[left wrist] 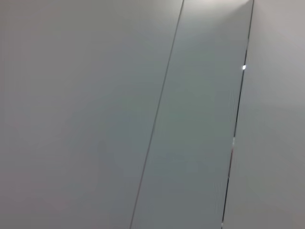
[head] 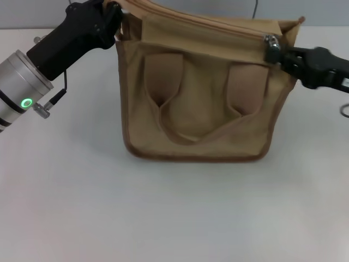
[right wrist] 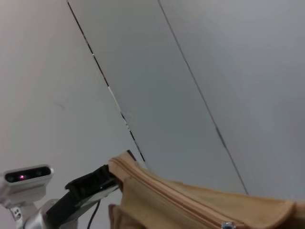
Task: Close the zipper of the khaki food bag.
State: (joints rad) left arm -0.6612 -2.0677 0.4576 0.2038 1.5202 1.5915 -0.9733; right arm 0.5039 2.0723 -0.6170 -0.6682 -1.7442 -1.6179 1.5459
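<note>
The khaki food bag stands upright in the middle of the white table, its brown handle hanging down its front. The zipper track runs along the top seam. Its silver slider sits at the bag's right end. My right gripper is at that end, its fingers closed just below the slider, on the pull tab. My left gripper is shut on the bag's top left corner. The right wrist view shows the bag's top, the slider and the left gripper at the far end.
The bag stands on a white table. A grey panelled wall fills the left wrist view. A thin cable loop hangs from my right arm.
</note>
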